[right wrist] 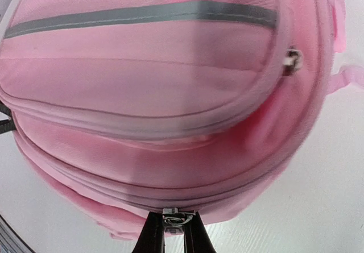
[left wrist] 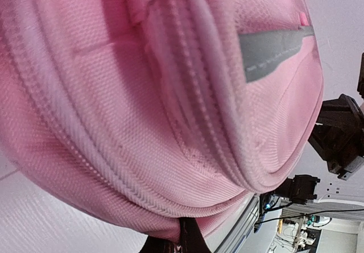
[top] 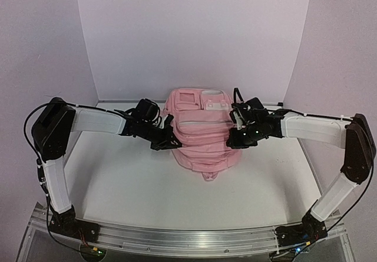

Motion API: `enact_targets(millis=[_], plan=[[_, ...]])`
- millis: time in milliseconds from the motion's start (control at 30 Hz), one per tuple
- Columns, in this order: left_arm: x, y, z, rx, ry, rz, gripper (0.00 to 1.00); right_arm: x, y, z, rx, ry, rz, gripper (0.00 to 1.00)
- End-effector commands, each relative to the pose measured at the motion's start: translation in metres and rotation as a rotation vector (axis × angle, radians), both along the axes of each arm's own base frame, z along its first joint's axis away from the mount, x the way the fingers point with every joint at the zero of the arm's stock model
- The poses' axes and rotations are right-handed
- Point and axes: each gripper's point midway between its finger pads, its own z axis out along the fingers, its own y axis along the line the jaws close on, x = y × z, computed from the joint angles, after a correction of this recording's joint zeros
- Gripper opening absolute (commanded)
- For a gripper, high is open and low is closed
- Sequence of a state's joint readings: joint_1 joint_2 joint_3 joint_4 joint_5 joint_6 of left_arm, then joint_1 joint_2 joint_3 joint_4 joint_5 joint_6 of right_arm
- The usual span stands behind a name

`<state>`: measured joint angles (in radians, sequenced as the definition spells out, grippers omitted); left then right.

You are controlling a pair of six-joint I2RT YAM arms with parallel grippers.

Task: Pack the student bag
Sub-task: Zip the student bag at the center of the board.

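Arms pinching the student bag (top: 200,133) from both sides.
The left end effector (top: 164,139) is pinching its side seam and the right end effector (top: 238,138) a zipper pull (right wrist: 172,218); the bag is lying between them, equally near both, lengthwise toward the counter's (top: 118,179) far edge.

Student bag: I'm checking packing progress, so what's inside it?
Nothing inside the student bag shows: pink fabric and closed-looking zips cover the contents. The right end effector pinches a zip pull at its edge.
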<state>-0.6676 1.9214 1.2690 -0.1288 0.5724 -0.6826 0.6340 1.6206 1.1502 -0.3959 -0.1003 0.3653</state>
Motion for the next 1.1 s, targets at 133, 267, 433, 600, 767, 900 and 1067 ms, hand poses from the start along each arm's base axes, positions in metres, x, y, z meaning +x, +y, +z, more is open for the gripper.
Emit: enact_targets(millis=[133, 267, 433, 600, 767, 900, 1067], plan=[[0.014, 0.064, 0.016, 0.08, -0.005, 0.111, 0.0, 0.008, -0.052, -0.001, -0.129, -0.011, 0.021, 0.0], [0.017, 0.087, 0.012, 0.133, -0.002, 0.142, 0.0, 0.014, -0.06, -0.013, -0.175, -0.007, 0.069, 0.0], [0.021, 0.117, 0.007, 0.182, 0.019, 0.183, 0.0, 0.028, -0.056, -0.019, -0.155, -0.027, 0.203, 0.0], [0.038, 0.15, 0.008, 0.215, 0.003, 0.236, 0.0, 0.019, -0.018, 0.0, -0.01, -0.067, 0.432, 0.0], [0.056, 0.158, 0.021, 0.243, -0.067, 0.195, 0.0, 0.0, 0.029, 0.014, 0.079, -0.08, 0.567, 0.0], [0.038, 0.122, 0.072, 0.141, -0.299, 0.037, 0.28, -0.007, 0.052, 0.02, 0.13, -0.066, 0.587, 0.0], [0.002, 0.098, 0.103, 0.114, -0.49, -0.049, 0.55, -0.009, 0.065, 0.022, 0.152, -0.066, 0.605, 0.0]])
